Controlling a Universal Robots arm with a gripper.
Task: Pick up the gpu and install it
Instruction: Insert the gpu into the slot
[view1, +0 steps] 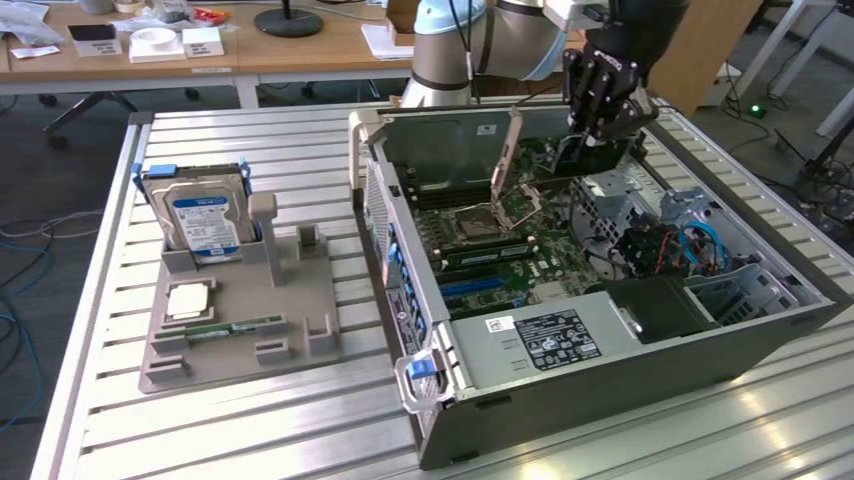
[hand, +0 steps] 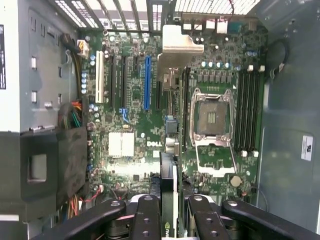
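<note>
Gpu (hand: 168, 192), a thin dark flat card seen edge-on, is clamped between the black jaws above the green motherboard (hand: 145, 167) printed "DELL". The jaws hide much of the card.

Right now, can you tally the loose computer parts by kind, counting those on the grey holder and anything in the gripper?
Hard drive, on the grey holder: 1
Processor chip, on the holder: 1
Memory stick, on the holder: 1
gpu, held in the gripper above the open case: 1
Total: 4
</note>
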